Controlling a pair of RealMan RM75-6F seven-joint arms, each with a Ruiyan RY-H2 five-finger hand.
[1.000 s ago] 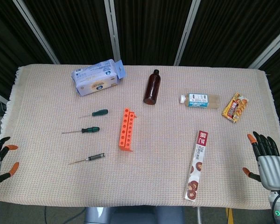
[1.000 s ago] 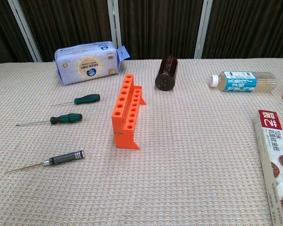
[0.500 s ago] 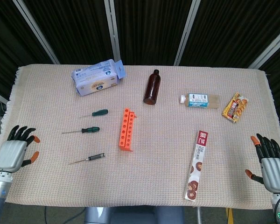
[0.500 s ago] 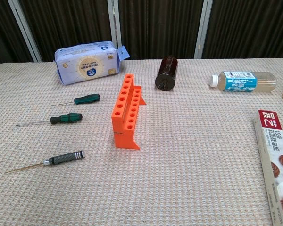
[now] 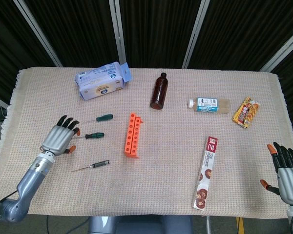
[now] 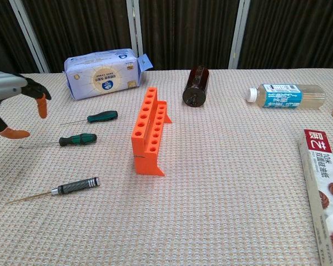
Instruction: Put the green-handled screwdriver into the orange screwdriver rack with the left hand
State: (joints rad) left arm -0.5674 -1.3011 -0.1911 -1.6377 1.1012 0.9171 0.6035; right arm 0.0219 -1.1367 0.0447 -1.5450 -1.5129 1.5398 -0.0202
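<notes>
Tabletop: woven cover. Orange screwdriver rack: upright, well right of the left hand. Left hand: empty, fingers spread, approach step. Green-handled screwdriver: lying flat just beyond its fingertips; next move likely calls for lowering and pinching the handle.

Table with beige woven cloth. On it: orange rack, three screwdrivers left of it, tissue pack, brown bottle, clear bottle, snack bag, biscuit box.
</notes>
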